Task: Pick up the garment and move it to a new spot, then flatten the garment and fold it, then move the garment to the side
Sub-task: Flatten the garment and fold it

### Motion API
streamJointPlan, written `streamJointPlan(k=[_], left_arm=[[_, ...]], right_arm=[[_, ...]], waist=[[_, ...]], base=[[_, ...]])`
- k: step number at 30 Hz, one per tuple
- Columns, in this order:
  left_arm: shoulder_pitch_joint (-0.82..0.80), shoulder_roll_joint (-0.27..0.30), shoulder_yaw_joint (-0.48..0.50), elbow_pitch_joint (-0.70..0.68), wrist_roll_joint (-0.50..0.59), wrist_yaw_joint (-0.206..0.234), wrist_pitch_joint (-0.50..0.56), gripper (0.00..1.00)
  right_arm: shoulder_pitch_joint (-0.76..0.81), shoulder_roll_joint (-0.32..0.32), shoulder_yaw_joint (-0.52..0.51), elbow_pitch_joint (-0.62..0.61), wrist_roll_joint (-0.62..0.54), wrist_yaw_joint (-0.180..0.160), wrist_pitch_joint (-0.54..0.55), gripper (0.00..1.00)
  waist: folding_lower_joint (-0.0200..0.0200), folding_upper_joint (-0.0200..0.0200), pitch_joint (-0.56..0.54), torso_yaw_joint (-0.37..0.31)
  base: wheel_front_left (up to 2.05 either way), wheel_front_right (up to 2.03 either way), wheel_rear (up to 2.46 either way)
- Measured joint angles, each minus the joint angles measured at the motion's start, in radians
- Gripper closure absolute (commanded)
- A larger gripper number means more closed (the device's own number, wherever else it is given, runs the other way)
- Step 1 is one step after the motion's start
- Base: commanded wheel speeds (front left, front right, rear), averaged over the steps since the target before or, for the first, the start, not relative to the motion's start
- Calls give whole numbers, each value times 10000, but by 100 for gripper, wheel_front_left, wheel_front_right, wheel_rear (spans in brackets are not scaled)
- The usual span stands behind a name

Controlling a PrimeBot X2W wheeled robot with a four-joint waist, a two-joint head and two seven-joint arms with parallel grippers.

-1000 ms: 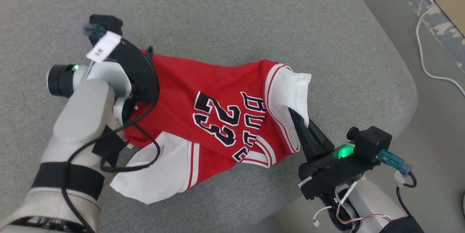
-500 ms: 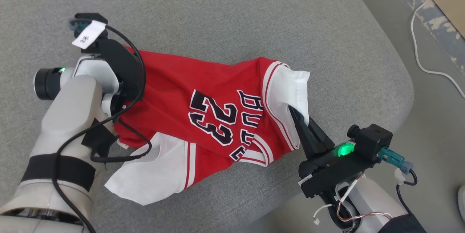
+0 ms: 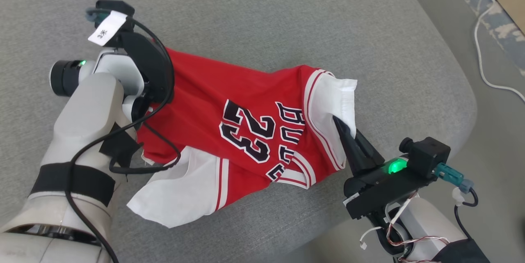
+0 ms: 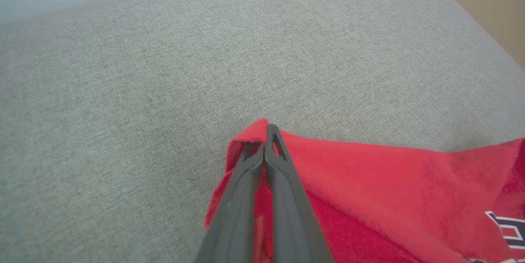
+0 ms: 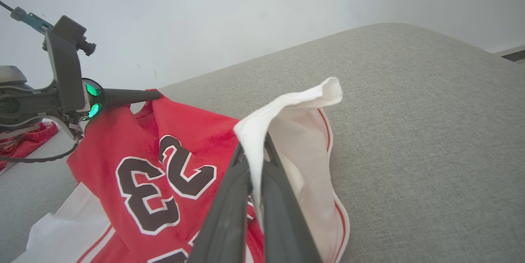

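The garment (image 3: pixel 229 99) is a red jersey with white sleeves and the number 23, held stretched over the grey cushion between both grippers. My left gripper (image 4: pixel 266 131) is shut on a red hem corner at the far left; the right wrist view shows it too (image 5: pixel 158 94). At the right, my right gripper (image 3: pixel 338 121) is shut on the white sleeve, whose edge folds over its fingers (image 5: pixel 262 144). A second white sleeve (image 3: pixel 176 193) hangs loose at the near side.
The grey cushion (image 3: pixel 287 17) runs far back and left. Its rounded edge (image 3: pixel 471 103) is close to the right gripper. Beyond the edge lies the floor with a white cable (image 3: pixel 480 45).
The left gripper has just closed on the red hem. The right gripper kept its hold in place. The head view shifted slightly.
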Motion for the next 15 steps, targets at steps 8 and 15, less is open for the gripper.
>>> streamJointPlan(k=[8,15], left_arm=[[-198,-125,-132,-132,-272,-217,-711,100],[-233,-221,-19,-562,-802,-372,-1373,100]], right_arm=[[-3,-303,-291,15,104,0,0,100],[-158,-1057,-972,-209,10,0,0,100]], waist=[[0,0,-229,423],[-1,0,-611,966]], base=[[0,0,0],[0,0,0]])
